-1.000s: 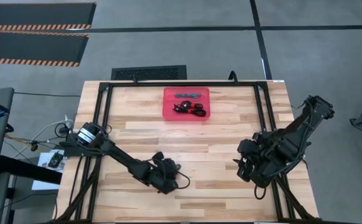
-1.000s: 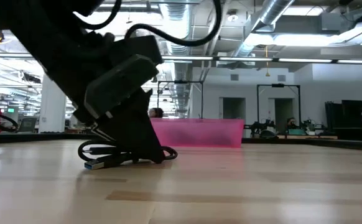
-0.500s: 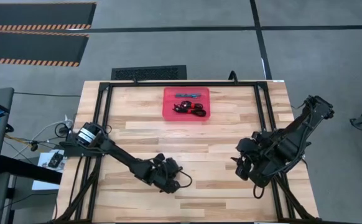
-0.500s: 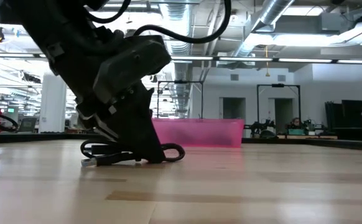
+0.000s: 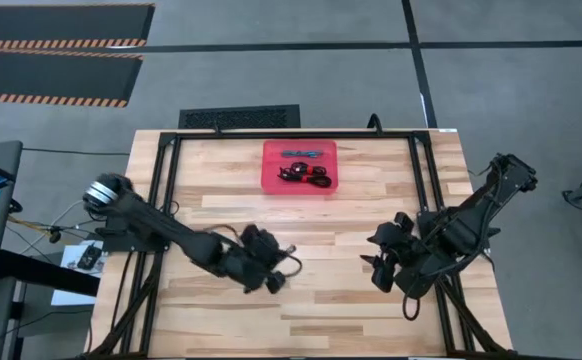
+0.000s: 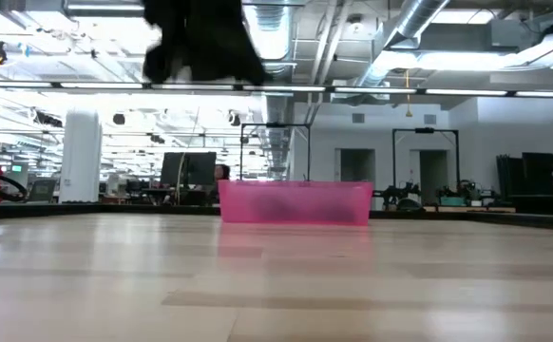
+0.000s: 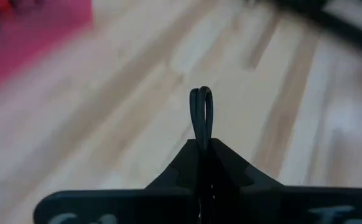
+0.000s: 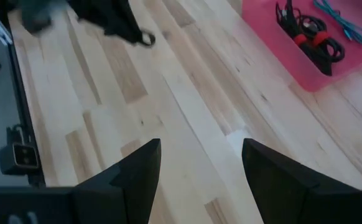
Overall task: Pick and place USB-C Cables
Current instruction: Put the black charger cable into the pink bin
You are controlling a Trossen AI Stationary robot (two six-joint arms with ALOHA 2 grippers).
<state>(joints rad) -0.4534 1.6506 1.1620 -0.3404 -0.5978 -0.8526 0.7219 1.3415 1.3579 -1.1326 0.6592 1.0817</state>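
Now, left gripper (image 5: pixel 268 272): clamped on a black USB-C cable (image 7: pixel 201 118) — loop poking out past the fingertips — lifted clear of the table (image 5: pixel 371 300).
Red tray (image 5: pixel 273 184): beyond the left gripper and slightly rightward; three bundles inside.
Right gripper (image 5: pixel 376 262): fingers spread, empty — well right of the tray's near edge.
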